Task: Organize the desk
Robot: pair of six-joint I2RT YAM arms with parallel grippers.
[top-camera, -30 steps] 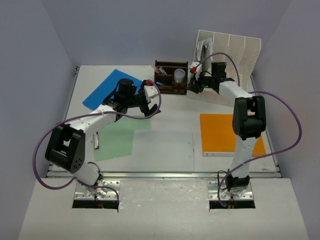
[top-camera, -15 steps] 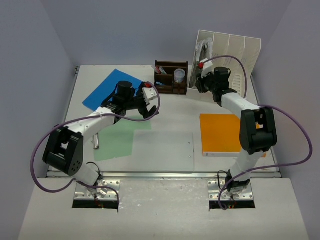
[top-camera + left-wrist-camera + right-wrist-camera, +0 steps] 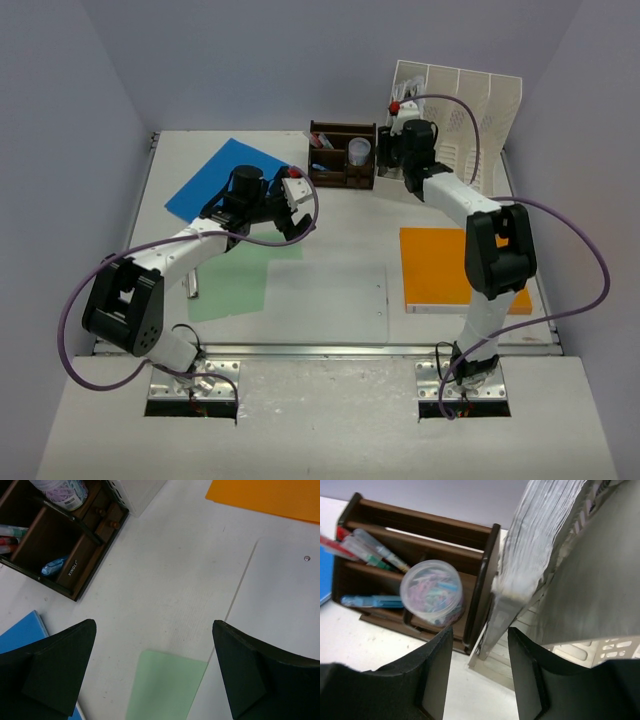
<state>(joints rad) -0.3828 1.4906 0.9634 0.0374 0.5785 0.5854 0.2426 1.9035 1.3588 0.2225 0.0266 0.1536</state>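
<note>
— What does your desk look like right now?

— You've got a big, flat, white rectangular desk (image 3: pixel 345 212), lying level and faintly scuffed. It fills the middle of the top view, with its metal rail (image 3: pixel 330 351) along the 6 o'clock edge.

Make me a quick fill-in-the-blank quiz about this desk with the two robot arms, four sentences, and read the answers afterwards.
1. The left pincer hovers over the desk with its jaws ____.
2. The clear tub of paper clips sits inside the ____ wooden organizer.
3. The flat folder beside the right arm is coloured ____.
4. The blue sheet lies toward the desk's far ____ corner.
Missing words: open; brown; orange; left.
</note>
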